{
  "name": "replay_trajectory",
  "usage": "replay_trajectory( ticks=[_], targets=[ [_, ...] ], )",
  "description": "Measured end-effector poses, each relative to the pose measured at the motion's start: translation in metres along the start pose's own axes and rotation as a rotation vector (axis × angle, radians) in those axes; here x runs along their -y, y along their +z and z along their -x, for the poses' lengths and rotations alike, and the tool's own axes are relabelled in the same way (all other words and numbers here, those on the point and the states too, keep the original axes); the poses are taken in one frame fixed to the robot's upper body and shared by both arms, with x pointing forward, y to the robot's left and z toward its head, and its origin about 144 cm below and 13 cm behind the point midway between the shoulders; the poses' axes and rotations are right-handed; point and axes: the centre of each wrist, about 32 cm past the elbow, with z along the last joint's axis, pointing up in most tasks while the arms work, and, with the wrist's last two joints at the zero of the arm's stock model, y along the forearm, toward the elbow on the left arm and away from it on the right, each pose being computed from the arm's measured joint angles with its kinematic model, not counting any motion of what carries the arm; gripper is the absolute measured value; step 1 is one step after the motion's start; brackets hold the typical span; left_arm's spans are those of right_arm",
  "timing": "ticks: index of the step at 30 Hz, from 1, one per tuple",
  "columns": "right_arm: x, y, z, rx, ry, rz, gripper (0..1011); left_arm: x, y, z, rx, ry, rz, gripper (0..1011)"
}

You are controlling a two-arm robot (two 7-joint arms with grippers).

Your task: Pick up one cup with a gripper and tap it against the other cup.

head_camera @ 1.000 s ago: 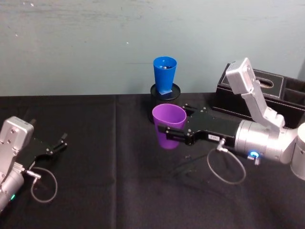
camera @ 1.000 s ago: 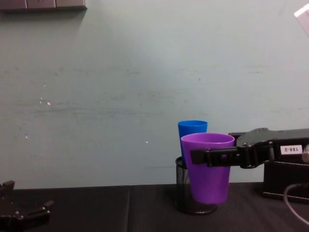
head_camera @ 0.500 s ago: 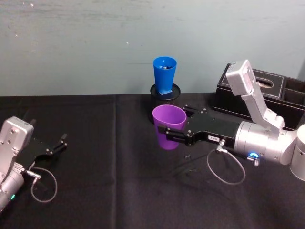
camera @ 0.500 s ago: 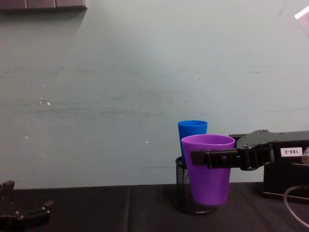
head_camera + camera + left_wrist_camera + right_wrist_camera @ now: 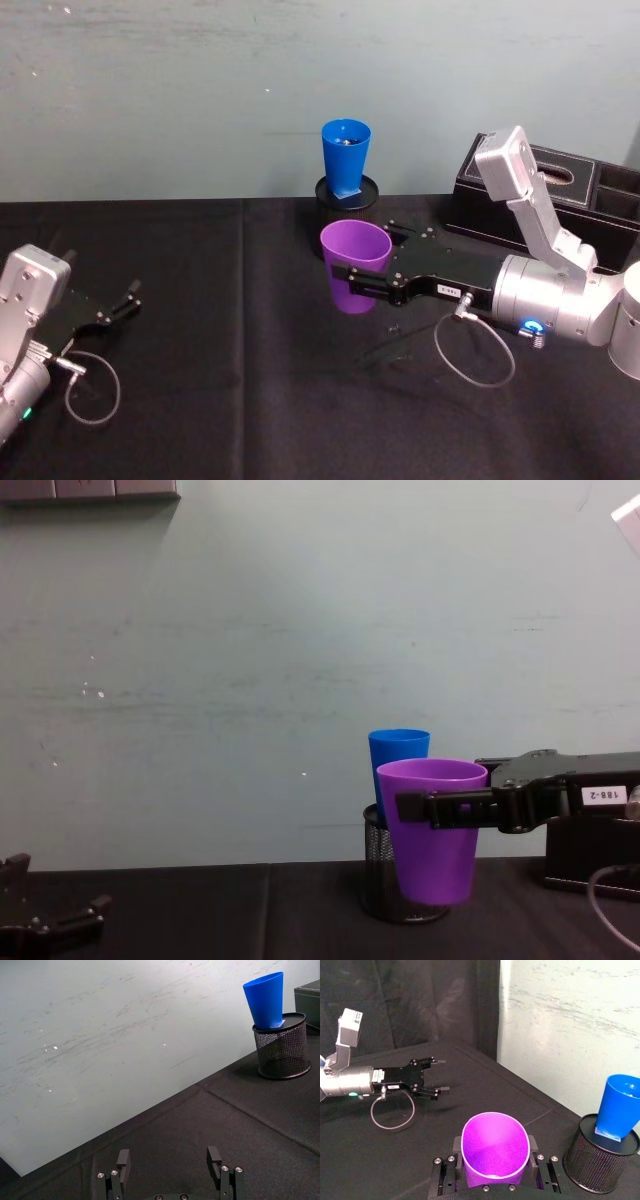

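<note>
Done: the purple cup (image 5: 352,297) was found gripped by the right gripper (image 5: 358,266), clear of the table.
Remaining: the tap was judged not yet made; the blue cup (image 5: 345,160) stood just behind, apart.
Left gripper (image 5: 122,303): parked, fingers spread.

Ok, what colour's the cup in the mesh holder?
Blue; the cup shows best in the left wrist view.

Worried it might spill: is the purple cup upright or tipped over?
Upright. The purple cup has its mouth up and its rim level in the chest view, its sides clamped by the right hand.
</note>
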Motion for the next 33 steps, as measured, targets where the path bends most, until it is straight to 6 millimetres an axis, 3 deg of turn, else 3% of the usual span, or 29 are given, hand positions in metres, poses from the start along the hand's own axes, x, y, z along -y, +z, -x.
replay_trajectory(
  ticks=[20,33],
  targets=[
    [0.000,0.000,0.000,-0.001,-0.001,-0.001,722,0.000,0.000,0.000,0.000,0.000,0.000,1000],
    [-0.006,0.013,-0.011,-0.014,-0.037,-0.023,722,0.000,0.000,0.000,0.000,0.000,0.000,1000]
  ],
)
